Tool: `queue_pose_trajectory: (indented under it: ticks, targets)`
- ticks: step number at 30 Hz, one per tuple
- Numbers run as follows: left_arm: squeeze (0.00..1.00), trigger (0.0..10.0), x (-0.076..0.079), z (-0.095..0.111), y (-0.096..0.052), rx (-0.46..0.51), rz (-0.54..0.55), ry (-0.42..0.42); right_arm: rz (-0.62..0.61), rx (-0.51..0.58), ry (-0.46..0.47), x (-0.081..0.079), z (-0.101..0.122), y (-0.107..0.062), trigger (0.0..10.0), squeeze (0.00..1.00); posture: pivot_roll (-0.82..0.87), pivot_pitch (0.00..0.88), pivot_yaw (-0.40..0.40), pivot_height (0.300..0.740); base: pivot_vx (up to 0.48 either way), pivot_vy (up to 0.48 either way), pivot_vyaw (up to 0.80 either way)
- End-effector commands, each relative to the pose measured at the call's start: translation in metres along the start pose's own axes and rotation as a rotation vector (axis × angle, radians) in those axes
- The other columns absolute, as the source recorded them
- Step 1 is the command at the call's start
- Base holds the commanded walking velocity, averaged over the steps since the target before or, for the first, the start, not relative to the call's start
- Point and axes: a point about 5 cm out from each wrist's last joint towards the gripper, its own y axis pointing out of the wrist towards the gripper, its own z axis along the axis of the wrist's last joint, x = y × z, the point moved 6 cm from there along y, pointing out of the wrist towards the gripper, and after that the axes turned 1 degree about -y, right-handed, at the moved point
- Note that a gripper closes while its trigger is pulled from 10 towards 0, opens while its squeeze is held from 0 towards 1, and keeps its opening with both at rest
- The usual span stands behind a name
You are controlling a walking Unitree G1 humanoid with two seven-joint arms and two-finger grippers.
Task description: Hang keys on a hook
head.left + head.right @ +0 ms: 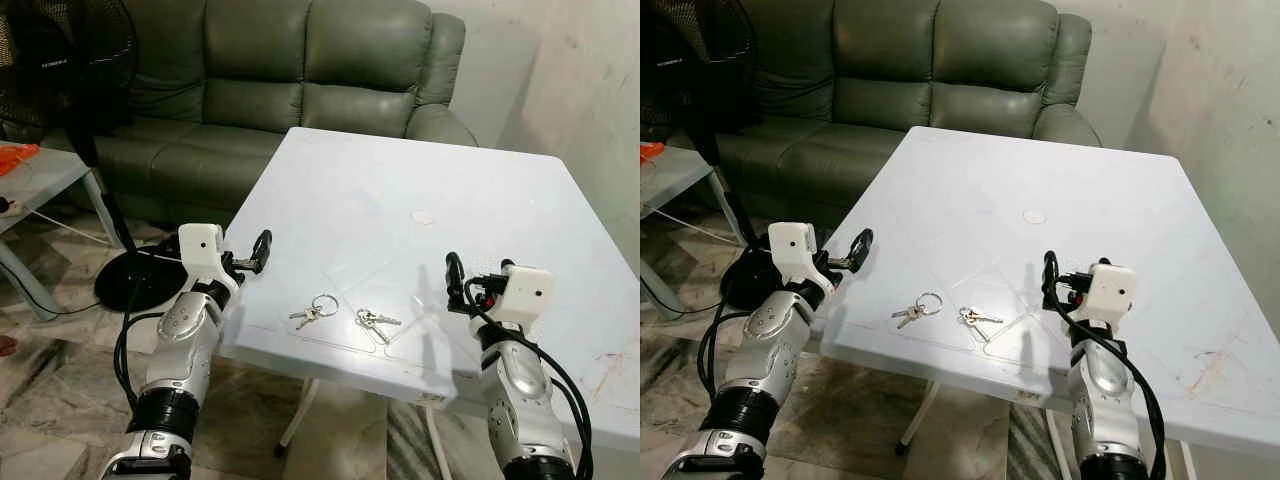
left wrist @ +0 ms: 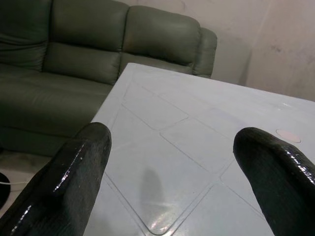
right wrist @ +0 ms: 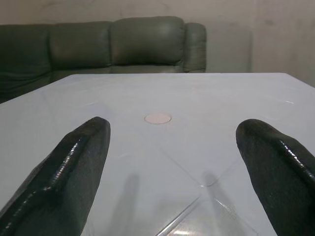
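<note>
A green sofa [image 1: 300,70] stands at twelve o'clock, behind a white counter [image 1: 420,170] that takes up most of the scene. A black fan [image 1: 70,60] stands at ten o'clock, next to a small side table [image 1: 40,175].

The task looks barely begun. Two sets of keys lie on the counter near its six o'clock edge: one bunch on a ring [image 1: 314,311] and, just beside it toward three o'clock, a second bunch [image 1: 374,321]. Neither is held, and no hook can be made out, so picking up, carrying and hanging are all left to do.

The left hand [image 1: 262,250] hovers at the counter's nine o'clock edge, its arm raised from below and pointing across the top. Its wrist view has the two fingers [image 2: 74,172] wide apart and holding nothing. The right hand [image 1: 455,275] hovers over the counter at two o'clock from the keys, its fingers [image 3: 74,167] also spread wide and empty.
</note>
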Motion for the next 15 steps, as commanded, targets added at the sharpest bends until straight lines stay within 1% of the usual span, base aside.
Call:
queue_pose_trajectory:
  ticks: [1, 3, 6, 8, 11, 13, 14, 15]
  targets:
    - [0.00, 10.0, 0.002, 0.002, 0.000, 0.009, -0.007, 0.005, 0.029, 0.015, -0.002, -0.004, 0.005, -0.001, 10.0, 0.00, 0.00, 0.000, -0.037, 0.740, 0.000, 0.000, 0.00]
    - [0.00, 10.0, 0.005, -0.002, -0.003, 0.002, -0.016, 0.014, 0.050, 0.008, -0.039, -0.007, 0.003, -0.003, 10.0, 0.00, 0.00, 0.000, -0.037, 0.740, 0.000, 0.000, 0.00]
    - [0.00, 10.0, 0.008, -0.007, -0.006, -0.007, -0.023, 0.007, 0.051, 0.003, -0.039, -0.007, 0.001, -0.004, 10.0, 0.00, 0.00, 0.000, -0.042, 0.740, 0.000, 0.000, 0.00]
    - [0.00, 10.0, 0.012, -0.016, -0.011, -0.027, -0.033, 0.007, 0.085, 0.006, -0.048, -0.011, 0.001, -0.006, 10.0, 0.00, 0.00, 0.003, -0.043, 0.740, 0.000, 0.000, 0.00]
    - [0.00, 10.0, 0.022, -0.029, -0.018, -0.057, -0.061, 0.010, 0.090, -0.002, -0.049, -0.011, -0.001, -0.007, 10.0, 0.00, 0.00, 0.007, -0.046, 0.740, 0.000, 0.000, 0.00]
    - [0.00, 10.0, 0.032, -0.038, -0.024, -0.077, -0.088, 0.001, 0.097, -0.008, -0.053, -0.012, -0.001, -0.007, 10.0, 0.00, 0.00, 0.009, -0.049, 0.740, 0.000, 0.000, 0.00]
    - [0.00, 10.0, 0.043, -0.046, -0.031, -0.095, -0.118, -0.003, 0.131, -0.008, -0.063, -0.016, -0.001, -0.008, 10.0, 0.00, 0.00, 0.010, -0.052, 0.740, 0.000, 0.000, 0.00]
    - [0.00, 10.0, 0.043, -0.046, -0.031, -0.095, -0.118, -0.003, 0.131, -0.008, -0.063, -0.016, -0.001, -0.008, 10.0, 0.00, 0.00, 0.010, -0.052, 0.740, 0.000, 0.000, 0.00]
